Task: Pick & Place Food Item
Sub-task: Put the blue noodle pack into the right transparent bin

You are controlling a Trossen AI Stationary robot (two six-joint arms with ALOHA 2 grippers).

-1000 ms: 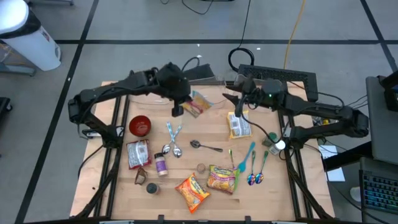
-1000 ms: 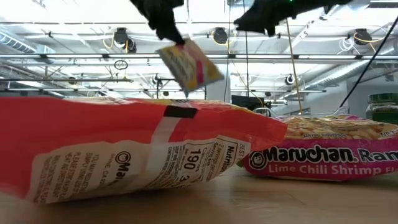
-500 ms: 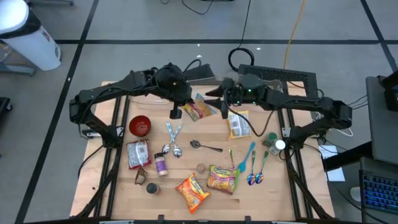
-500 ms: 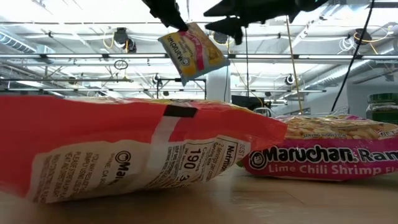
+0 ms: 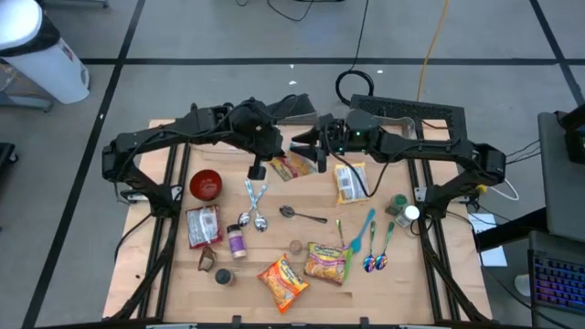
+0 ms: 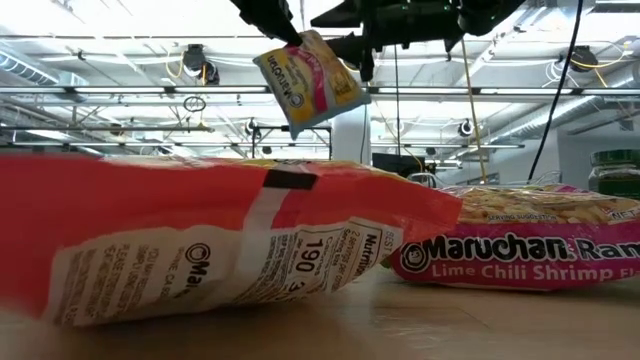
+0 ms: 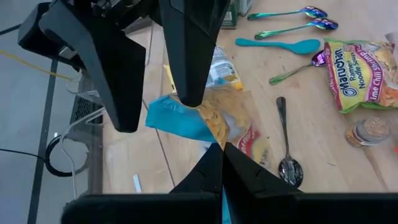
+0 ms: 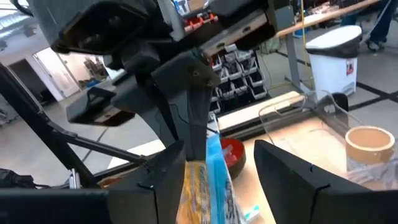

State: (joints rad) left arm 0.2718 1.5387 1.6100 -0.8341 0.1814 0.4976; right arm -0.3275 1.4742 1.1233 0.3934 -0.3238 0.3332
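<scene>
My left gripper [image 5: 272, 157] is shut on a yellow, pink and blue ramen packet [image 5: 293, 165] held up over the far middle of the table. The packet also shows in the low view [image 6: 305, 80] and the left wrist view [image 7: 214, 121]. My right gripper [image 5: 309, 153] is open. In the right wrist view [image 8: 214, 180] its two fingers stand on either side of the packet's free end [image 8: 208, 180]. My left gripper pinches one end of the packet [image 7: 217, 140] between its two fingers, coming from above and the table's left. The packet is lifted clear and hangs tilted below the fingers [image 6: 290, 35]. My right gripper: whether its open fingers [image 8: 165, 180] touch the packet, I cannot tell.
A red bowl [image 5: 206, 185] stands at the left. More ramen packets lie on the table [image 5: 350, 183], [image 5: 202, 226], [image 5: 281, 281], [image 5: 327, 262]. Several spoons [image 5: 253, 206], [image 5: 361, 233] and small jars [image 5: 237, 242], [image 5: 399, 206] lie between them. A clear container [image 8: 298, 118] stands at the far edge.
My right gripper has gone toward the table's left, away from the packet lying on the table and up to the held packet, its fingers now at either side of it. My left gripper has raised the packet a little and turned it.
</scene>
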